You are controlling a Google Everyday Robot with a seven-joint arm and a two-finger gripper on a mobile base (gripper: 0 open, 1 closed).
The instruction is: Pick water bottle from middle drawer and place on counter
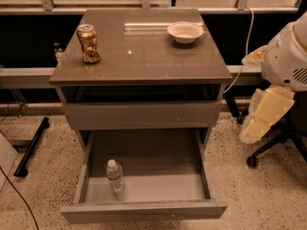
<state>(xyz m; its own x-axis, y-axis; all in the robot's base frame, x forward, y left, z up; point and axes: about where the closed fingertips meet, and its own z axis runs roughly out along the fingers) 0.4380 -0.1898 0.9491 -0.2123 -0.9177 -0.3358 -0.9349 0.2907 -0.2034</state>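
The water bottle, clear with a white cap, stands upright at the front left of the open middle drawer. The drawer is pulled out at the bottom of the grey cabinet. The counter is the glossy grey-brown top of that cabinet. My arm's white shell is at the right edge of the view. My gripper hangs below it as a cream part, right of the cabinet, at about the upper drawer's height and well away from the bottle.
A dented gold-brown can stands at the counter's left and a white bowl at its back right. A shorter drawer front sits above the open drawer. An office chair base is behind my arm; a black stand lies on the floor at left.
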